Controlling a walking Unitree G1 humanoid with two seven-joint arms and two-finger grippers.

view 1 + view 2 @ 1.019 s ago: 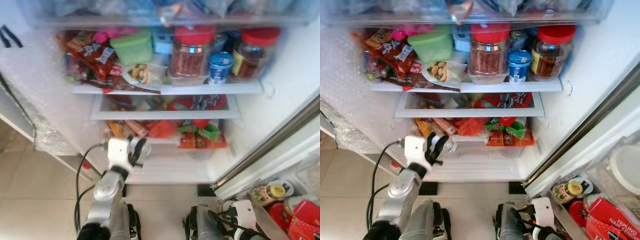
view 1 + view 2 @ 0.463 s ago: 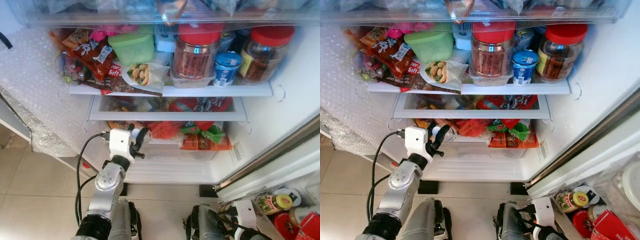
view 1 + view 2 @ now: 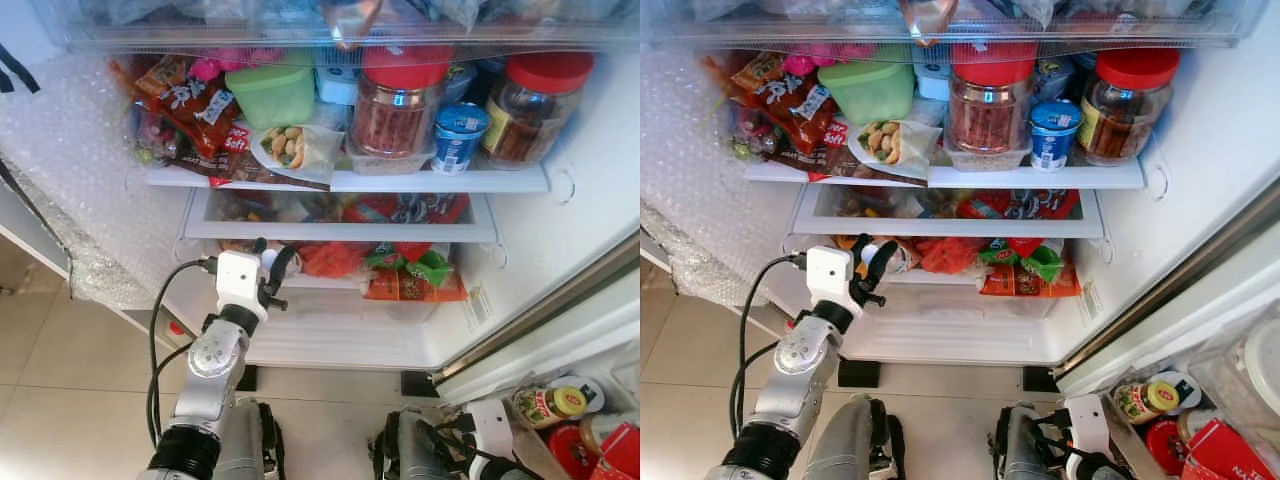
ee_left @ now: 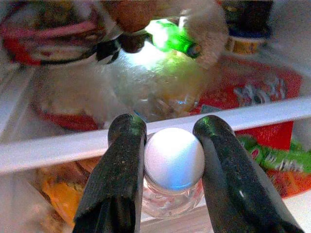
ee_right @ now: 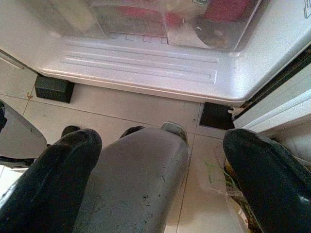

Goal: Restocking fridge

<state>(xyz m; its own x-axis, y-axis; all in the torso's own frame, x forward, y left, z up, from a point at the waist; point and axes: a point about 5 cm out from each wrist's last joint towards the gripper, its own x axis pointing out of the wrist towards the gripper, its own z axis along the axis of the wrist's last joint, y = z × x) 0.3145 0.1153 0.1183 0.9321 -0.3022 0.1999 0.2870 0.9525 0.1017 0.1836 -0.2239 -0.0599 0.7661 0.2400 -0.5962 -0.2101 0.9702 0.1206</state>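
Note:
My left gripper (image 3: 268, 262) reaches into the open fridge at the front of the lower compartment, just under the glass shelf (image 3: 340, 231). It is shut on a small clear bottle (image 4: 174, 160) with a white cap, one black finger (image 4: 121, 165) on each side of the cap. The bottle is held tipped over at the white shelf rail, with red and green packets (image 3: 405, 270) to its right. My right gripper (image 5: 163, 138) hangs low by my leg over the tiled floor, fingers wide apart and holding nothing.
The upper shelf (image 3: 440, 182) is crowded: two red-lidded jars (image 3: 392, 100), a green tub (image 3: 268, 92), a blue yoghurt cup (image 3: 458, 135) and snack packets (image 3: 185, 100). A clear drawer (image 3: 340, 310) sits below. Door bins with jars (image 3: 540, 405) stand at lower right. Bubble wrap (image 3: 70, 180) covers the left wall.
My left gripper has risen and pushed further into the fridge with the bottle, from the drawer front up to the lower shelf rail. The right arm stays low.

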